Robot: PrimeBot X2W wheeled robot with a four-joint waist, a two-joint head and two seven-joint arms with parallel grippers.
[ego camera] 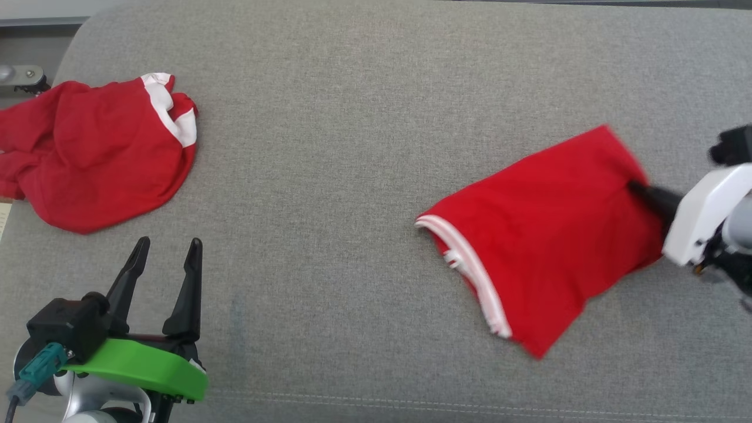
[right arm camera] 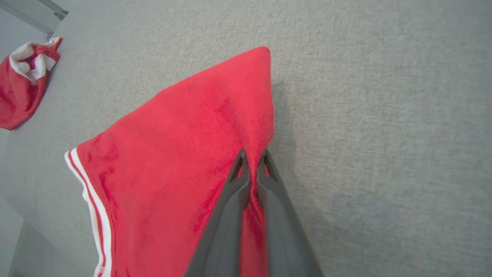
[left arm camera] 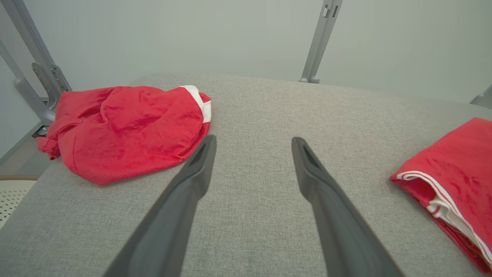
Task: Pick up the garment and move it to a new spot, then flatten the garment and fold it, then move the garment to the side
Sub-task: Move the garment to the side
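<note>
Farthest left, just beyond the left tool (ego camera: 170,242) and off to its left, lies a crumpled red garment (ego camera: 100,158) of soft knit cloth with a white band, bunched in a heap at the counter's edge. The left tool, black-fingered on a bright green mount, hovers released, its fingers spread wide over bare cloth and touching nothing. The counter (ego camera: 352,117) is a broad padded top covered in grey woven fabric.

Well to the right of the left tool lies the folded red garment (ego camera: 546,235), a flat, roughly rectangular packet with a white-striped hem on the side facing that tool. The right tool (right arm camera: 253,156) is clenched on this packet's near edge, its dark fingers pinching a ridge of red cloth between them. The head view is blurred there, so the packet may already be sliding or lifting, but I cannot tell.

Judging by the neat layers, the pick-up, flattening and folding look done. What is left is the last step: carrying the folded red garment to the side and letting go.

Count: two red garments, one crumpled and one folded; two tools; one counter.
</note>
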